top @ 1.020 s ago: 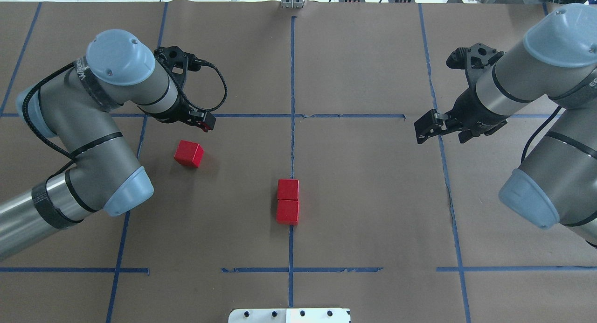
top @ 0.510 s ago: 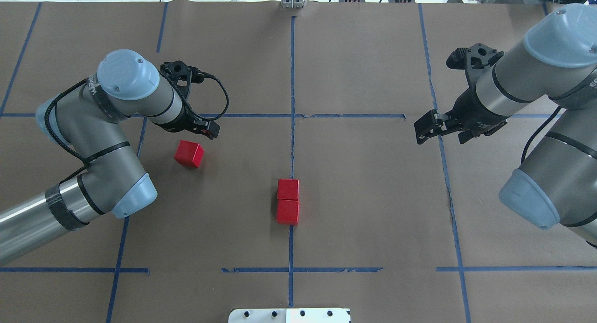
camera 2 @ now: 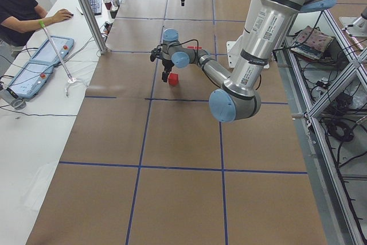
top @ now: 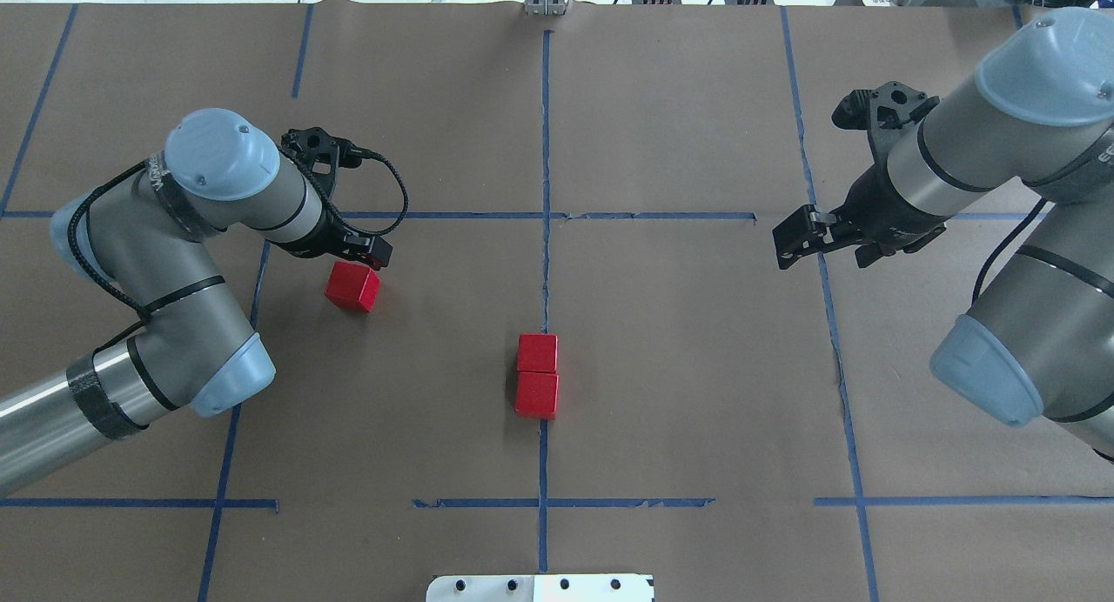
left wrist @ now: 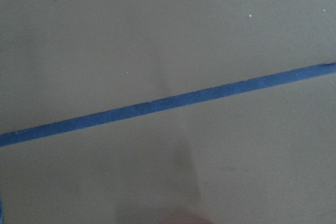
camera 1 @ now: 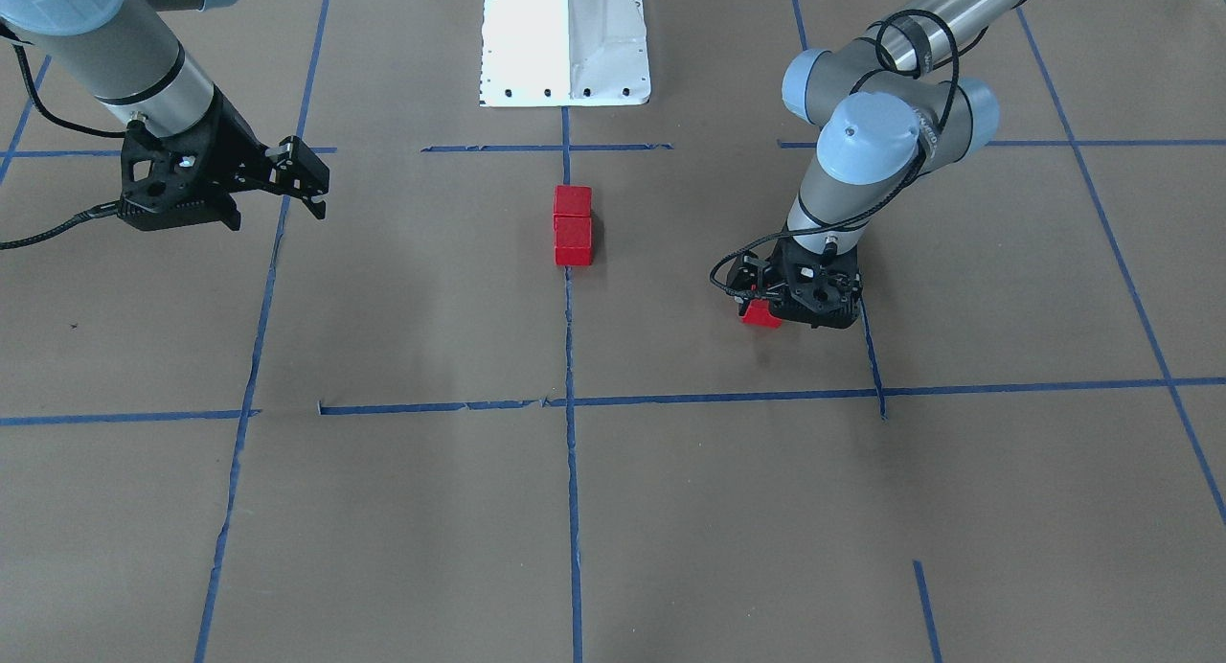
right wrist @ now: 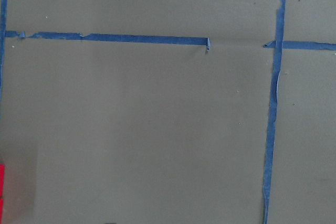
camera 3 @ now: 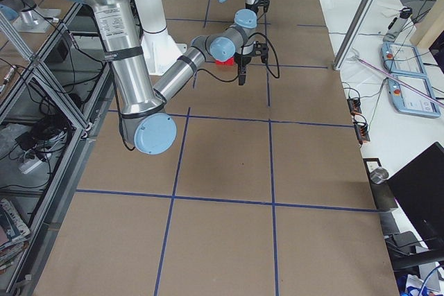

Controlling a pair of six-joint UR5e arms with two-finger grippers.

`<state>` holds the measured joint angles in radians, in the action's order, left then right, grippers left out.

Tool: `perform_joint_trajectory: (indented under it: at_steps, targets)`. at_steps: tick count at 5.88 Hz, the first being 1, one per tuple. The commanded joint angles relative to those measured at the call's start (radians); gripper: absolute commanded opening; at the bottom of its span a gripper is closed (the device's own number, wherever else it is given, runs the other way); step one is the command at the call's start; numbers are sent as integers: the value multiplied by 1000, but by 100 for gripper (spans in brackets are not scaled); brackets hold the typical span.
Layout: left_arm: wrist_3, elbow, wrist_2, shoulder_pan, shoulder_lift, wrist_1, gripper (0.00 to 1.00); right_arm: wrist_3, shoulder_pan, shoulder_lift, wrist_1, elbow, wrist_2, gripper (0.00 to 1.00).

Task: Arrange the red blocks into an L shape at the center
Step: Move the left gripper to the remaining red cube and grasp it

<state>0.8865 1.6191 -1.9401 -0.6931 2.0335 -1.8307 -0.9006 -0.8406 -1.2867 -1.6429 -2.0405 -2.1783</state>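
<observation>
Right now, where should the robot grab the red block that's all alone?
From straight above, pinching two opposite side faces. The lone block lies flat on the paper with open space all round, so any pair works. It sits turned against the tape lines, so the fingers should probably turn to match. The left gripper is closest.

Three red blocks [top: 536, 395] lie on one brown bench [top: 696, 428]: a touching pair [top: 537, 355] at the centre and one lone block [top: 352, 286] toward nine o'clock, seen from overhead. Two grey robot arms reach in, the left arm [top: 174, 263] from nine o'clock and the right arm [top: 1001, 150] from three o'clock. Each ends in one black hand: the left hand [top: 372, 252] and the right hand [top: 788, 241]. One white base plate [top: 540, 589] sits at six o'clock. One seated person [camera 2: 17, 4] shows in the left side view.
</observation>
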Motion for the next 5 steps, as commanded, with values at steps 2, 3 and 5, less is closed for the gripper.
perform_joint_trajectory:
  at_steps: [2,3,5]
  targets:
    - [60,-10,-6,40,-1,-1,100,5,0,0,0,5,0,100]
    - [58,-11,-6,44,-1,-1,100,5,0,0,-2,6,0,100]
    - [49,-4,-5,44,-2,-1,40,3,0,-2,0,6,2,100]
